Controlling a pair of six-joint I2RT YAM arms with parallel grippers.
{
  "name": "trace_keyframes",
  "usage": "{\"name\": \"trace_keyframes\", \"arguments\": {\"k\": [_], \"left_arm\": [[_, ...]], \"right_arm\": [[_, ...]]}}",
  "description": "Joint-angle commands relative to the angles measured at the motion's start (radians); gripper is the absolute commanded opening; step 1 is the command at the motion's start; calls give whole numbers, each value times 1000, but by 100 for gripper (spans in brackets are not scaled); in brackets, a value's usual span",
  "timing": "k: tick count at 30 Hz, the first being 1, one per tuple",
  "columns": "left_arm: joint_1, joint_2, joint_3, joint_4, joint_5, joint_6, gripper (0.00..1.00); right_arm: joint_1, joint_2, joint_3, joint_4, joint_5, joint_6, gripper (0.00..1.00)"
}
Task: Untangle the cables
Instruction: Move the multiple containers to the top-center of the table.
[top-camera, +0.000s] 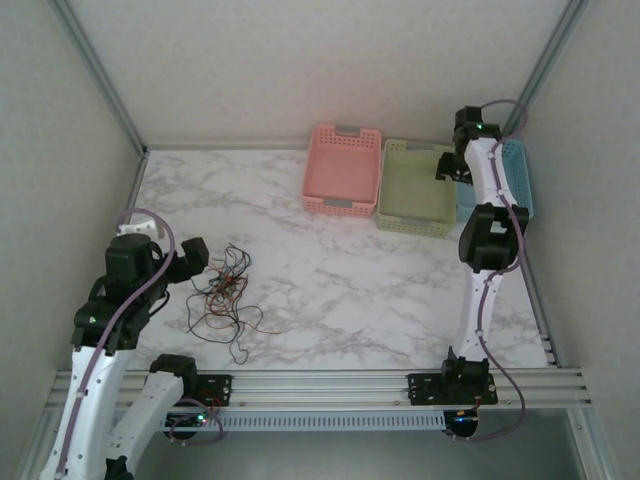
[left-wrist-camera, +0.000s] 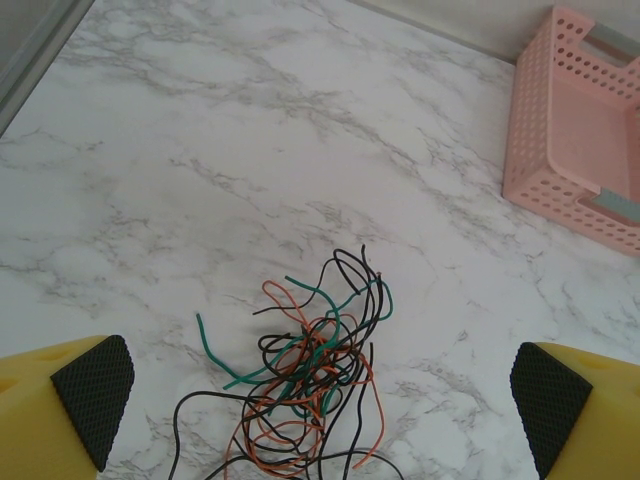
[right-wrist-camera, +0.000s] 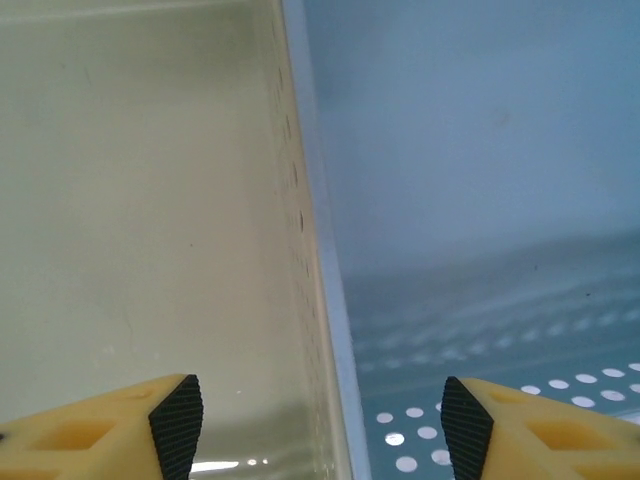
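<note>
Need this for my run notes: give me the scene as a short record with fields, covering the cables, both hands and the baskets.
cables: one tangled pile, black, orange and green strands, on the left part of the table
left hand: open, pointing at the pile, holding nothing
right hand: open, nothing between its fingers, above the wall shared by the green basket and the blue basket
pink basket: far side, left of the green one
untangling: no strand separated yet
</note>
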Motion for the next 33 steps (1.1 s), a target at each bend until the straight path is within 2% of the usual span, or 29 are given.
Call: {"name": "trace_keyframes", "arguments": {"k": [1,4,8,15,18,22,27,33], "left_arm": [[-6,-8,-13,-4,-8,5,100],[-6,1,-15,2,14,7,98],[-7,3,-17,3,10,7,99],[-6,2,-17,2,8,5,100],[-6,3,-18,3,11,5,100],[-7,4,-18,4,13,8,98],[-7,4,-18,3,7,7,100],[-5,2,-19,3,-4,8,100]], "right_arm": [[-14,33,41,-50,-4,-17,63],[-19,58,52,-61,-15,-29,56],[-21,62,31,-49,-17,-30,53],[-21,95,42,-54,-36,-28,36],[-21,103,42,-53,-38,-30,32],[-21,105,39,-52,-53,-31,20],[-18,104,31,-48,-79,-41,0],[26,93,23,-37,-83,-52,0]]}}
